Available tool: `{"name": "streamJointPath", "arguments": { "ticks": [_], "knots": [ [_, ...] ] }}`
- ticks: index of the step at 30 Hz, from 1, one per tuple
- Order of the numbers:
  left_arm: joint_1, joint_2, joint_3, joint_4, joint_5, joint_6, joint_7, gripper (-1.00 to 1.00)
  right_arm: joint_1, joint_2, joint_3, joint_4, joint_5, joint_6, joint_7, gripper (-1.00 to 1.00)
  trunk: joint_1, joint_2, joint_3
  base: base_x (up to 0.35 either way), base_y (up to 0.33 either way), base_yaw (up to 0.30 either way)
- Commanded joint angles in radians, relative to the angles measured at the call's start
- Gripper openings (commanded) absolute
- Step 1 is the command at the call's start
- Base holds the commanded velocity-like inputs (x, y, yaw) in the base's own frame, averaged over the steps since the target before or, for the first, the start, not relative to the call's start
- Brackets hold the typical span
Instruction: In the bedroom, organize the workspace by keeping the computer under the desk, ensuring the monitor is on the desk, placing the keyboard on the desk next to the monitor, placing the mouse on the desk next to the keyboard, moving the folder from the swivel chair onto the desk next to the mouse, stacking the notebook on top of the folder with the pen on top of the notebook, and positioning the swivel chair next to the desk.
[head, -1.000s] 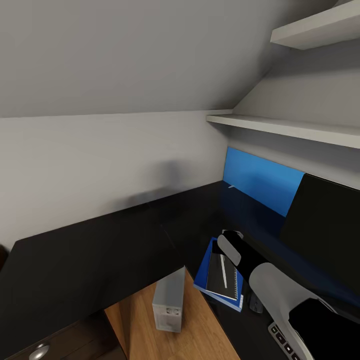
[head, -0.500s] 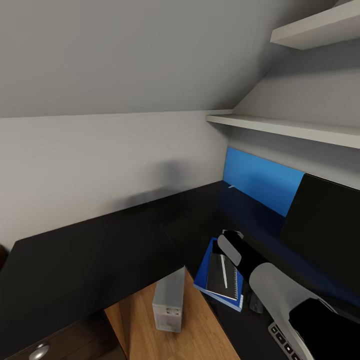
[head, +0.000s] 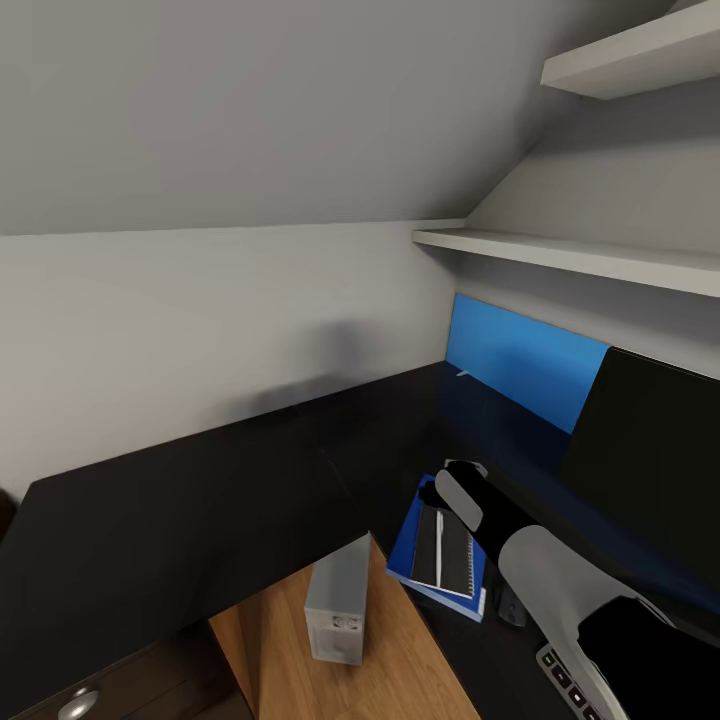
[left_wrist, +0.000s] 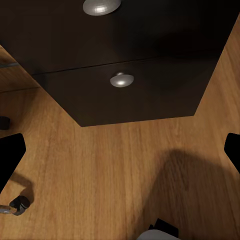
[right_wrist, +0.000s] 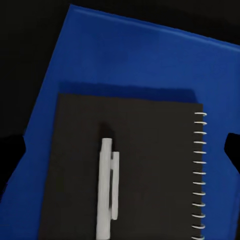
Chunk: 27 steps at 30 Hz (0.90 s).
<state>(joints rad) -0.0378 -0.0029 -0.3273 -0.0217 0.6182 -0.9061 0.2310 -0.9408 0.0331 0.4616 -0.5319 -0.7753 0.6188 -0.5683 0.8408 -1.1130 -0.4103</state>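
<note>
On the glossy black desk (head: 180, 520) the blue folder (head: 404, 548) lies flat. The dark grey notebook (head: 445, 552) rests on it, and the white pen (head: 437, 535) lies on the notebook. My right gripper (head: 432, 492) hovers just above this stack, open and empty. In the right wrist view its dark fingertips (right_wrist: 11, 150) flank the pen (right_wrist: 106, 190), the notebook (right_wrist: 150, 165) and the folder (right_wrist: 150, 60). The monitor (head: 650, 470) stands at the right, with the keyboard (head: 562, 676) and mouse (head: 510, 606) partly hidden by my arm. The computer (head: 338, 600) stands under the desk. My left gripper (left_wrist: 120, 150) hangs open over the floor.
A black drawer unit (left_wrist: 130, 55) with round silver knobs (left_wrist: 121, 79) stands on the wooden floor (left_wrist: 120, 170) below the left gripper. White shelves (head: 570, 255) run above the desk's blue back panel (head: 520, 360). A sloped wall closes the far side.
My right gripper has opened over the top of the stack. The white pen has turned and shifted slightly left on the notebook.
</note>
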Motion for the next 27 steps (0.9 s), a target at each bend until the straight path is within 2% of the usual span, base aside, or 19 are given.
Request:
{"name": "streamJointPath", "arguments": {
  "ticks": [1,6,8,9,12,14,15,18,21,27],
  "knots": [
    [-0.001,0.0,-0.009,0.0,0.003,-0.002,0.007,1.0,-0.001,-0.001,0.006,-0.003,-0.011,0.001,-0.009,1.0,0.0,-0.001,-0.001,0.0,0.0,0.0],
    [-0.001,0.001,-0.008,0.0,0.003,-0.002,0.008,1.0,0.003,0.005,0.011,-0.057,-0.008,-0.005,-0.014,1.0,0.0,-0.001,0.0,0.0,0.0,0.028],
    [-0.001,0.001,-0.007,0.0,0.003,-0.002,0.008,1.0,0.026,0.006,0.02,-0.1,-0.002,-0.018,-0.017,1.0,0.0,-0.001,0.0,0.0,0.0,0.166],
    [-0.001,0.001,-0.008,0.0,0.003,-0.001,0.008,1.0,0.063,0.005,0.042,-0.166,0.014,-0.029,-0.018,1.0,0.0,-0.001,0.0,0.0,0.0,0.228],
    [-0.001,0.0,-0.009,0.0,0.003,-0.001,0.008,1.0,0.103,0.005,0.079,-0.251,0.04,-0.034,-0.02,1.0,0.0,-0.001,0.001,0.0,0.0,0.247],
    [-0.001,0.0,-0.01,0.0,0.003,-0.001,0.007,1.0,0.158,0.006,0.135,-0.357,0.083,-0.037,-0.036,1.0,0.0,-0.001,0.0,0.0,0.0,0.266],
    [-0.001,0.0,-0.01,0.0,0.003,0.0,0.006,1.0,0.199,0.012,0.178,-0.414,0.108,-0.039,-0.079,1.0,0.0,-0.001,0.0,0.0,0.0,0.268],
    [-0.001,-0.001,-0.012,0.0,0.002,0.007,0.004,1.0,0.218,0.027,0.201,-0.439,0.118,-0.04,-0.115,1.0,0.0,-0.001,-0.001,0.0,0.0,0.188],
    [-0.001,-0.001,-0.013,-0.001,-0.001,0.069,0.006,1.0,0.241,0.04,0.214,-0.454,0.124,-0.043,-0.135,1.0,0.0,-0.001,-0.001,0.0,0.0,0.061],
    [-0.001,0.0,-0.013,0.0,-0.001,0.087,0.007,1.0,0.25,0.043,0.217,-0.457,0.126,-0.044,-0.138,1.0,0.0,-0.001,-0.001,0.0,0.0,0.012]
  ]
}}
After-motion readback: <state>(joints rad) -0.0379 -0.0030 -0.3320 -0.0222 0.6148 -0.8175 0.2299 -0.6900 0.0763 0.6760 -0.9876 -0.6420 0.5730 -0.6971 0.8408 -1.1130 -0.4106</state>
